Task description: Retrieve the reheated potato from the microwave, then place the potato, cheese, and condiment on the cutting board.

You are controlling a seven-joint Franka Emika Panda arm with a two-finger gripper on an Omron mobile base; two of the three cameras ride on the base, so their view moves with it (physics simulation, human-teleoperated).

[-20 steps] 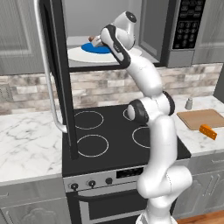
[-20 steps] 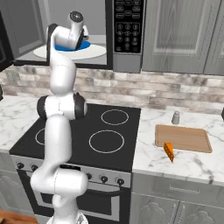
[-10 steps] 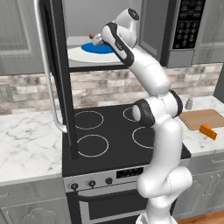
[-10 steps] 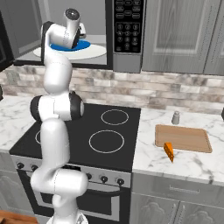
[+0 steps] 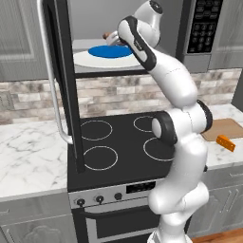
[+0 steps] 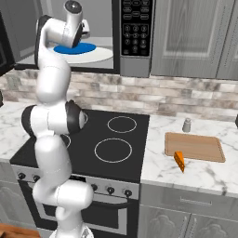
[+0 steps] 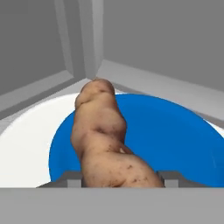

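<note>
Hand view: potato (image 7: pixel 103 140) lay lengthwise between gripper (image 7: pixel 119 178) tips, long axis pointing away over blue plate (image 7: pixel 175 135); jaws apart, flanking it.

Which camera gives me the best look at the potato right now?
The hand view: the potato is large and close there, held above the blue plate between the pincer's finger tips. The left base view shows just a small brown end beside the arm. In the right base view I cannot make it out.
</note>
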